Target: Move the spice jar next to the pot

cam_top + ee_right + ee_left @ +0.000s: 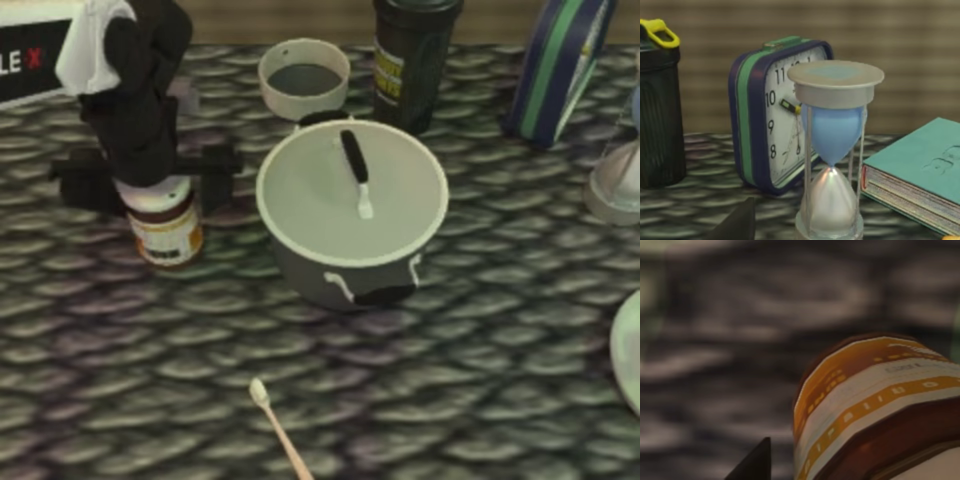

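The spice jar (166, 228) stands upright on the patterned table, left of the pot with a gap of about one jar's width. It is brown, with a white-and-orange label (875, 390). The grey pot (352, 205) has a pale lid and a black-and-white bar handle (355, 170). My left gripper (150, 178) hangs straight over the jar's lid, open, its dark fingers spread wider than the jar. One fingertip (756, 464) stands apart from the jar's side. My right gripper is out of the top view; one dark fingertip (742, 220) shows, far off-centre.
Behind the pot stand a white-rimmed cup (304, 78) and a tall dark canister (412, 60). A blue-green clock (560, 65), an hourglass (615, 185) and a teal book (920, 170) sit at the right. A wooden stick (280, 430) lies near the front edge.
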